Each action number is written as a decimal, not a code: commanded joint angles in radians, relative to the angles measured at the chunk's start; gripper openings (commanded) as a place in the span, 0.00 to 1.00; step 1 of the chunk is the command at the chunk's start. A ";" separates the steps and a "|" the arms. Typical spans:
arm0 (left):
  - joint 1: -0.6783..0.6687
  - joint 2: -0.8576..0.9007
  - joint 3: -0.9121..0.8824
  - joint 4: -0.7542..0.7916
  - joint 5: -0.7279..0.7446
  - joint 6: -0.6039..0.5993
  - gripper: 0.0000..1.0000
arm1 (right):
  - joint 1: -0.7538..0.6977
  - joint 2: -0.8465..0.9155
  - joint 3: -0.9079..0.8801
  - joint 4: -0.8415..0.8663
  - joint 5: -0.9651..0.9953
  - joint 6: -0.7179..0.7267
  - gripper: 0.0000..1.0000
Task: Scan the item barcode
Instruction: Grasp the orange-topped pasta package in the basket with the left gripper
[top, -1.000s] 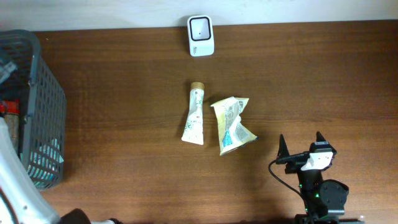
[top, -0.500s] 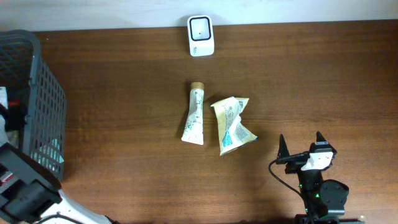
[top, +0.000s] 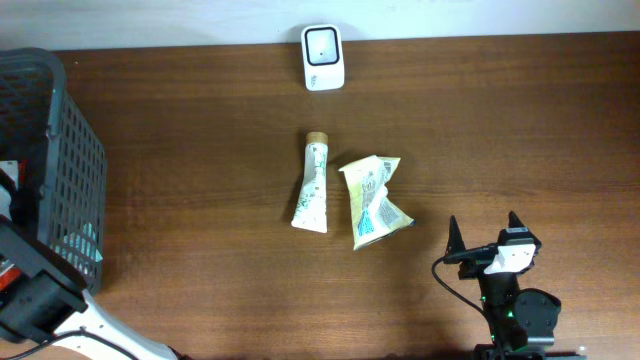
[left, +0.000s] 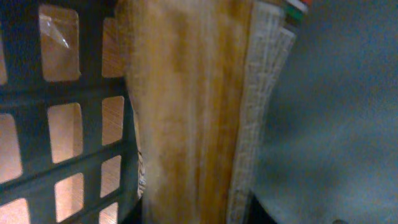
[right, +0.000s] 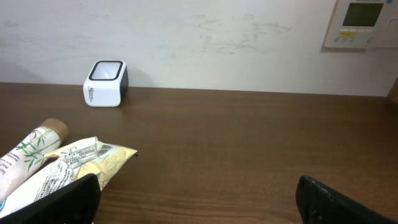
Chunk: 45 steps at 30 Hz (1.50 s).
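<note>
**At the basket, left edge of the table: left arm inside, right arm parked**

In the overhead view the left arm (top: 38, 300) reaches from the near left corner toward the grey mesh basket (top: 70, 140); the left gripper itself cannot be made out there. The left wrist view is filled at very close range by a tan-orange pack (left: 180, 112), set against the basket's mesh wall, with a white textured item (left: 261, 106) just beside it; no fingers are clear in that view, so I cannot tell whether the jaws are wide, narrow or holding anything.

The right gripper (top: 483, 230) sits near the front edge on the right; its jaws stand wide apart and are empty, well apart from everything else.

At mid-table (top: 520, 120) lie a white tube (top: 312, 185) and a crumpled yellow packet (top: 374, 200), side by side and nearly touching; both are free of either arm.

The white scanner (top: 323, 57) stands at the far edge, beyond the tube, its window facing up.
</note>
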 joint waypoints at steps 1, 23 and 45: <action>0.012 0.066 -0.023 -0.008 0.052 -0.005 0.05 | -0.006 -0.006 -0.006 -0.004 -0.002 0.011 0.99; 0.012 -0.206 -0.023 -0.046 0.383 -0.128 0.00 | -0.006 -0.006 -0.006 -0.004 -0.002 0.011 0.99; -0.029 -0.355 -0.023 0.077 0.317 -0.135 0.00 | -0.006 -0.006 -0.006 -0.003 -0.002 0.011 0.99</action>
